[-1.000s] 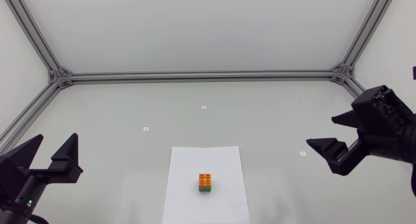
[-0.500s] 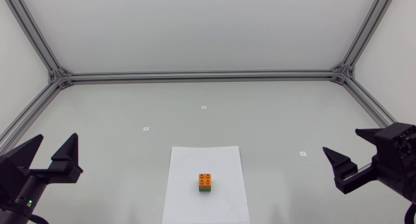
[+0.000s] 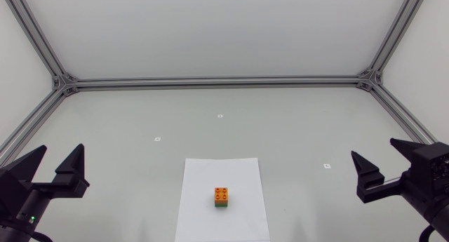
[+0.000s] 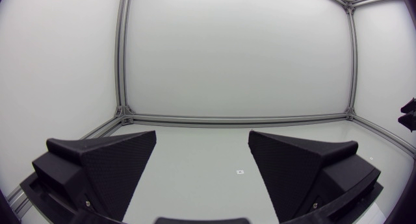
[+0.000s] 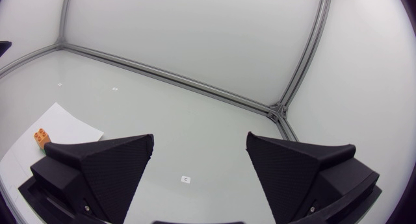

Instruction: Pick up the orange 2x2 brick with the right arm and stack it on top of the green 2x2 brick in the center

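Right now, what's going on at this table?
Nothing is being handled. The orange brick sits stacked on the green brick, on the white sheet near the middle of the table. The right gripper hangs at the right side, fingers open and empty, well clear of the stack. The left gripper is at the left side, also open and empty. The stacking looks done.

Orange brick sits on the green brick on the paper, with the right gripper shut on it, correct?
No: the right gripper is open and holds nothing, per the head view. The orange brick does sit on the green brick on the paper.
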Controlling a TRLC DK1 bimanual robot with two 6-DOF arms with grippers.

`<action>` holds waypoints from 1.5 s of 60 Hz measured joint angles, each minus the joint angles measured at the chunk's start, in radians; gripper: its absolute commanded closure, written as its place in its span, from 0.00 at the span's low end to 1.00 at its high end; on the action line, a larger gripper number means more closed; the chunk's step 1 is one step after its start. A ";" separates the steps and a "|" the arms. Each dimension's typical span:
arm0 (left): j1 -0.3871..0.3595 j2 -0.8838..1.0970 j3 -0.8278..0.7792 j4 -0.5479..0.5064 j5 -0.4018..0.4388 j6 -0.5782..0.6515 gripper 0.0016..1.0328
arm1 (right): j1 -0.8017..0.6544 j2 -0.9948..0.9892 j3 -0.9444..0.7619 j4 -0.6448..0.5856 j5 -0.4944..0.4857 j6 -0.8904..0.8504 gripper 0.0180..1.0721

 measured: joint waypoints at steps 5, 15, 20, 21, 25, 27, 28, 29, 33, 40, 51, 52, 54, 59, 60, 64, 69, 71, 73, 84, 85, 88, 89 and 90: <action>0.000 0.000 0.000 0.000 0.000 0.000 0.04 | 0.000 -0.015 -0.001 0.002 0.011 -0.001 0.04; 0.000 0.000 0.000 0.000 0.000 0.000 0.04 | 0.000 -0.046 -0.021 0.031 0.035 0.014 0.04; 0.000 0.000 0.000 0.000 0.000 0.000 0.04 | 0.000 -0.071 -0.050 0.083 0.035 0.061 0.04; 0.000 0.000 0.000 0.000 0.000 0.000 0.04 | 0.000 -0.079 -0.059 0.093 0.034 0.069 0.04; 0.000 0.000 0.000 0.000 0.000 0.000 0.04 | 0.000 -0.101 -0.092 0.119 0.031 0.094 0.04; 0.000 0.000 0.000 0.000 0.000 0.000 0.04 | 0.000 -0.110 -0.105 0.128 0.031 0.105 0.04; 0.000 0.000 0.000 0.000 0.000 0.000 0.04 | 0.000 -0.118 -0.113 0.133 0.031 0.112 0.04; 0.000 0.000 0.000 0.000 0.000 0.000 0.04 | 0.000 -0.122 -0.119 0.137 0.032 0.113 0.04; 0.000 0.000 0.000 0.000 0.000 0.000 0.04 | 0.000 -0.142 -0.137 0.155 0.035 0.129 0.04; 0.000 0.000 0.000 0.000 0.000 0.000 0.04 | 0.000 -0.174 -0.154 0.171 0.045 0.163 0.04; 0.000 0.000 0.000 0.000 0.000 0.000 0.04 | 0.000 -0.195 -0.170 0.189 0.062 0.222 0.04; 0.000 0.000 0.000 0.000 0.000 0.000 0.04 | 0.000 -0.195 -0.170 0.192 0.062 0.225 0.04; 0.000 0.000 0.000 0.000 0.000 0.000 0.04 | 0.000 -0.195 -0.171 0.195 0.062 0.226 0.04; 0.000 0.000 0.000 0.000 0.000 0.000 0.04 | 0.002 -0.195 -0.181 0.211 0.062 0.236 0.04; 0.000 0.000 0.000 0.000 0.000 0.000 0.04 | 0.005 -0.195 -0.183 0.212 0.062 0.238 0.04; 0.000 0.000 0.000 0.000 0.000 0.000 0.04 | 0.008 -0.195 -0.186 0.219 0.062 0.245 0.04; 0.000 0.000 0.000 0.000 0.000 0.000 0.04 | 0.012 -0.195 -0.193 0.232 0.062 0.251 0.04; 0.000 0.000 0.000 0.000 0.000 0.000 0.04 | 0.013 -0.195 -0.197 0.235 0.061 0.253 0.04; 0.000 0.000 0.000 0.000 0.000 0.000 0.04 | 0.014 -0.195 -0.200 0.238 0.062 0.258 0.04; 0.000 0.000 0.000 0.000 0.000 0.000 0.04 | 0.022 -0.195 -0.212 0.263 0.062 0.274 0.04; 0.000 0.000 0.000 0.000 0.000 0.000 0.04 | 0.022 -0.195 -0.213 0.265 0.061 0.274 0.04; 0.000 0.000 0.000 0.000 0.000 0.000 0.04 | 0.026 -0.195 -0.214 0.272 0.062 0.277 0.04; 0.000 0.000 0.000 0.000 0.000 0.000 0.04 | 0.026 -0.195 -0.214 0.272 0.061 0.278 0.04; 0.000 0.000 0.000 0.000 0.000 0.000 0.04 | 0.026 -0.195 -0.216 0.277 0.061 0.281 0.04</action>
